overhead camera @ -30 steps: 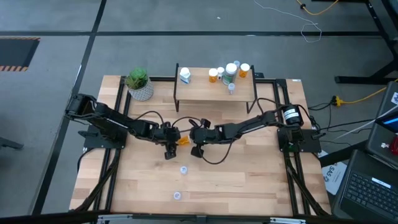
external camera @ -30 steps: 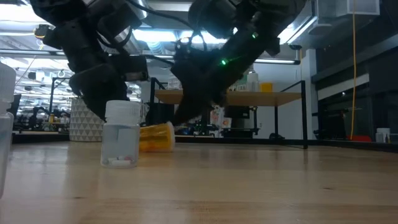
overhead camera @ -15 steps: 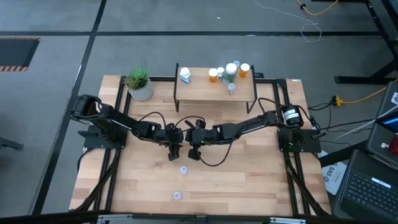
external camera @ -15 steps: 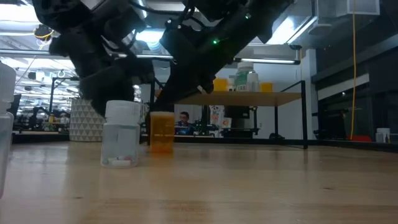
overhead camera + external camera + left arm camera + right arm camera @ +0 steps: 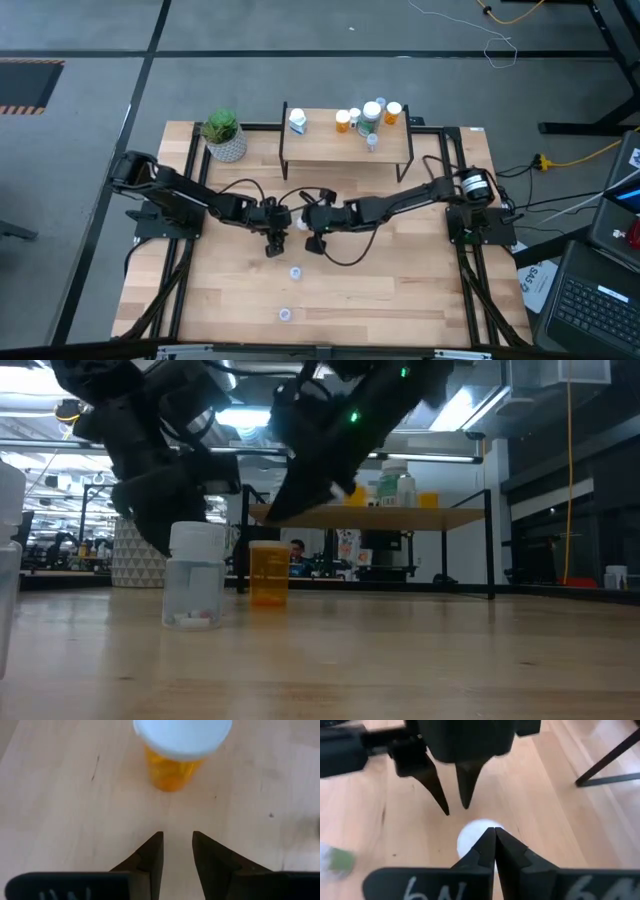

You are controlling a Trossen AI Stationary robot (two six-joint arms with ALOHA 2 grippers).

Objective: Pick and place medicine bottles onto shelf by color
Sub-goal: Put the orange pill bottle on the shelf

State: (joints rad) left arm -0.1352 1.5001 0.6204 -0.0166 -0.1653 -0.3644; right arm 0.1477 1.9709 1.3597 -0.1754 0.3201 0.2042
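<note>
Nearest the front edge of the bench [image 5: 200, 300] stood two tiny clear bottles [image 5: 286, 314], one behind the other; the farther clear bottle [image 5: 196, 575] had a white cap and a little pale matter lying at its bottom. Behind them, about mid-bench, an orange bottle [image 5: 267, 572] with a white cap stood upright on the wood, free of both pincers, its orange wall too cloudy to show what it held. The left gripper [image 5: 177, 851] hung just beside it, its fingers slightly parted and grasping nothing. The right gripper [image 5: 494, 845] hovered over the bottle's white cap, clenched tight and empty. Farther back, against the rear edge, the shelf [image 5: 345, 150] carried a white bottle [image 5: 297, 121] at its left end and a cluster of orange, white and greenish bottles [image 5: 368, 116] toward its right end. A potted plant [image 5: 223, 134] stood by the shelf's left side.
</note>
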